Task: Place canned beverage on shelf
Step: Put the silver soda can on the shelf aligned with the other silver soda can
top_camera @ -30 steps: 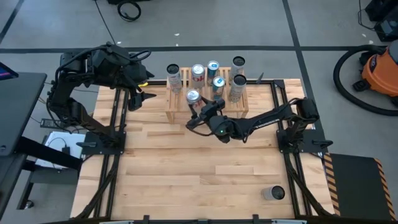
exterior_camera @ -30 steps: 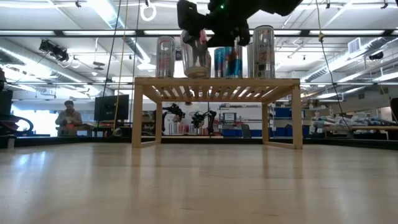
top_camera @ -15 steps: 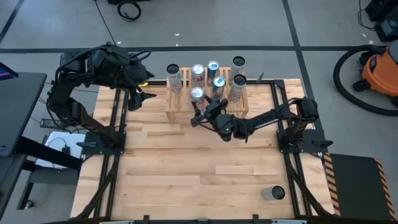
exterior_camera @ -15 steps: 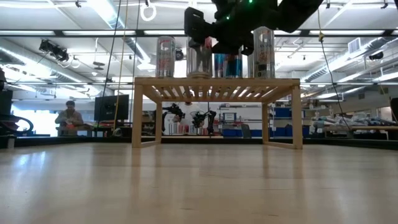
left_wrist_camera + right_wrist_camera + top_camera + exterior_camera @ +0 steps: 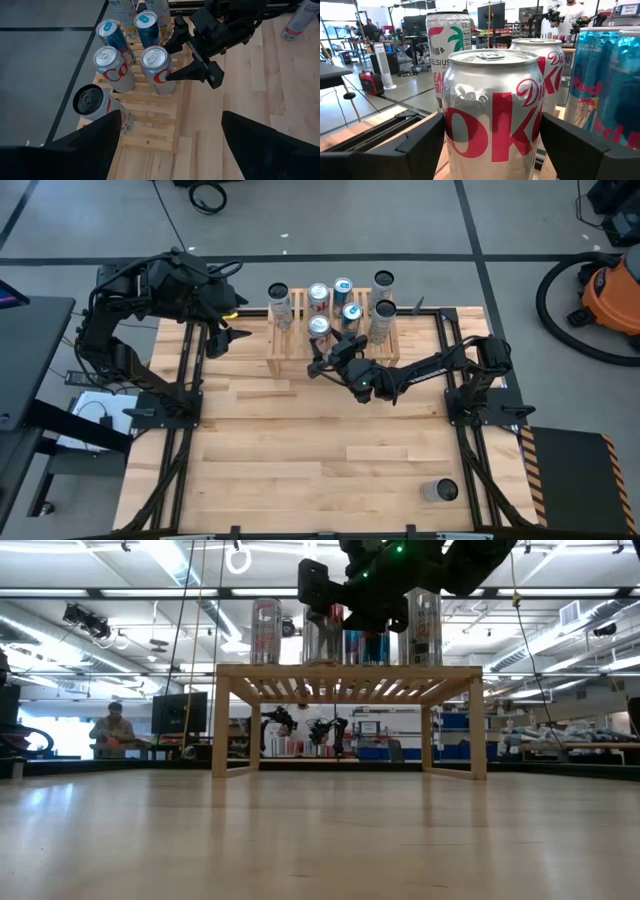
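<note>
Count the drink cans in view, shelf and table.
8. Seven stand clustered on the shelf; one can lies on the table, near its front right corner. Others could hide under the right arm.

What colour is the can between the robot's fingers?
The Diet Coke can is silver with red lettering, clearest in the right wrist view.

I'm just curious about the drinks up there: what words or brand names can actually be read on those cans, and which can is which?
"Di" above "OK", red letters cut off at the edges: silver can between the right gripper's fingers.
"Di" and "Ke", partly hidden: second silver can behind it.
"ELSIUS" with "EAC" lower down, cut off: white can with a palm tree mark.
"Red", partly cut off: both blue cans.
Lettering on the other cans is too small to read.
</note>
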Controlling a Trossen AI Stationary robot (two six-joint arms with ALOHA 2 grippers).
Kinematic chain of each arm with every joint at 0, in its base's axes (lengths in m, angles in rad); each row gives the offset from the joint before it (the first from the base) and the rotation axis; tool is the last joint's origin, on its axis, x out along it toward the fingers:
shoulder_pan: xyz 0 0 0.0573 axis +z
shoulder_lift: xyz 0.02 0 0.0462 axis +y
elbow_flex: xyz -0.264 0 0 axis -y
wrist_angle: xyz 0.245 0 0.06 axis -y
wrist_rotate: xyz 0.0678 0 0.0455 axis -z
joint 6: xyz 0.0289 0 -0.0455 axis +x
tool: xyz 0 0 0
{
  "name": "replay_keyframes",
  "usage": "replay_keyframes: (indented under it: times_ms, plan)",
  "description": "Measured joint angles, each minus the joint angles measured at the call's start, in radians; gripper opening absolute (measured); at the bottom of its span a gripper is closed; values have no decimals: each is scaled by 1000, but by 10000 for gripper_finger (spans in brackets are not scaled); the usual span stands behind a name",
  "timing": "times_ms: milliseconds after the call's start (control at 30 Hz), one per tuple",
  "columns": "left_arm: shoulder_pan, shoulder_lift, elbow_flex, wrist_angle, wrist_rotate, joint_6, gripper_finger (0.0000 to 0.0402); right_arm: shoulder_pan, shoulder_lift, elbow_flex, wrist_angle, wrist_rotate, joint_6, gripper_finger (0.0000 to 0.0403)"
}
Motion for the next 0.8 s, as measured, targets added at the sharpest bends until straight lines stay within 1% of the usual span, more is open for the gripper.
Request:
replay_keyframes:
  times_ms: [533,800]
  plan:
    - [0,0,0,0,0,0,346,0,0,0,-5,-2,1,319]
    - [0,0,0,0,0,0,346,0,0,0,2,-93,-25,319]
